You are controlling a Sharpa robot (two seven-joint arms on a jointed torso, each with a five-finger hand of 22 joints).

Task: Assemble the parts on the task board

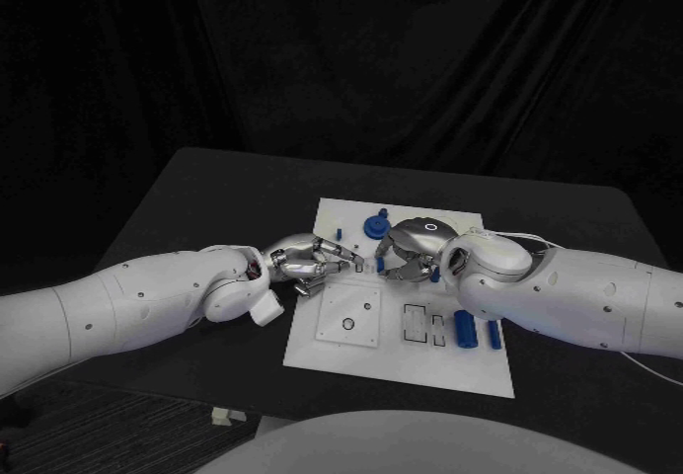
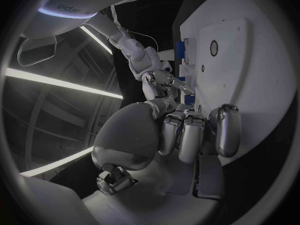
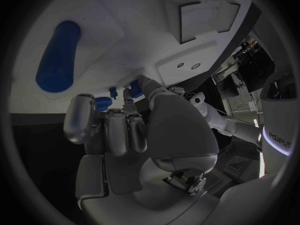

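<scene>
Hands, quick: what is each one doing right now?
Left hand: over the task board, fingers curled; grip cannot be told.
Right hand: cannot be told either.

I see smooth white arm shells dotted with dark screws, a silver metal left hand (image 1: 306, 263), and a silver right hand (image 1: 413, 247) trailing a thin white cable.

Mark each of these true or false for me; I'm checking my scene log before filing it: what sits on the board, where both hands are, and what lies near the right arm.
1. The task board is white and lies on a black table. True.
2. Both hands hover off the board, at the table's edges. False: the left hand and right hand meet over the board's middle.
3. Blue cylinders lie beside the right arm. True.
4. The board is bare of blue parts. False: blue parts stand near its far edge.
</scene>
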